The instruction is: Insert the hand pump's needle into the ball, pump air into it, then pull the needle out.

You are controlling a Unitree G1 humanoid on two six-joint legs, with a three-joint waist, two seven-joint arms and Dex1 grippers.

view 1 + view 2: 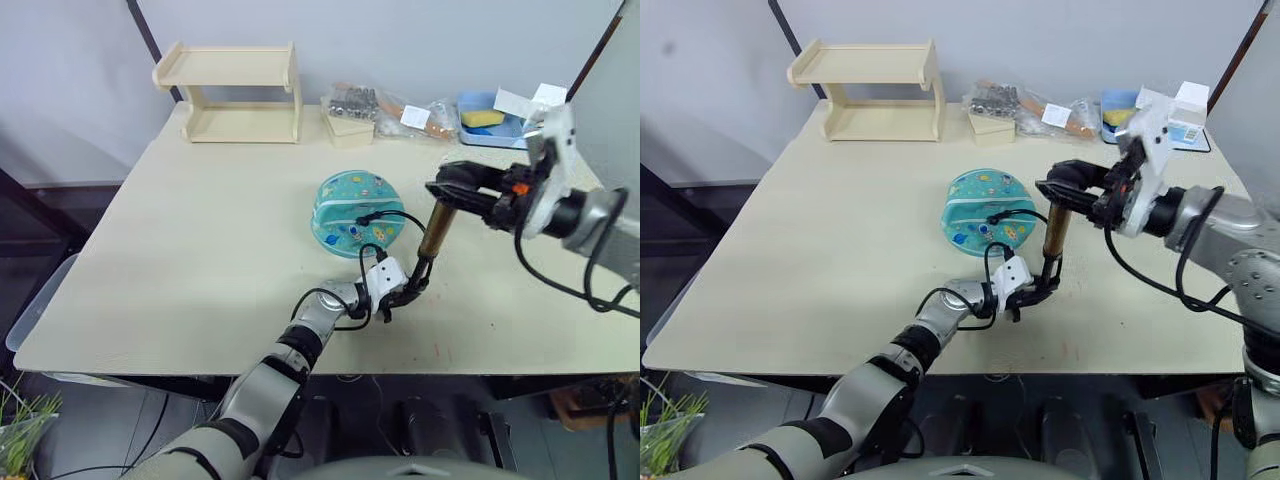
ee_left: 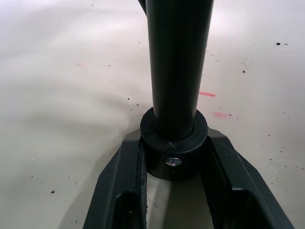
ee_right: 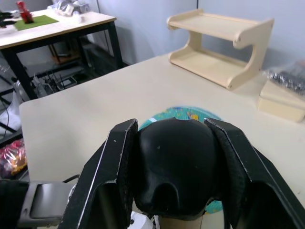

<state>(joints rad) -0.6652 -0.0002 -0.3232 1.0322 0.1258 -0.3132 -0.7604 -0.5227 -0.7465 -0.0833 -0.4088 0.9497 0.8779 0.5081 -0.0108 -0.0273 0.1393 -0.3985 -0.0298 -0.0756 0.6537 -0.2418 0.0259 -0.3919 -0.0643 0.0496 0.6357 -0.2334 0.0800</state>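
Observation:
The teal ball with cartoon prints lies on the table's middle. Just right of it the hand pump stands nearly upright, gold barrel above, black base on the table. My left gripper is shut on the pump's black base, a finger on each side. At the pump's top, my right gripper is shut on the black handle. The thin black hose curves from the pump over to the ball's near side; the needle is too small to make out.
A pale wooden shelf stands at the table's back left. A small wooden box, plastic bags and a blue tray with a yellow sponge line the back edge. A second table stands beyond.

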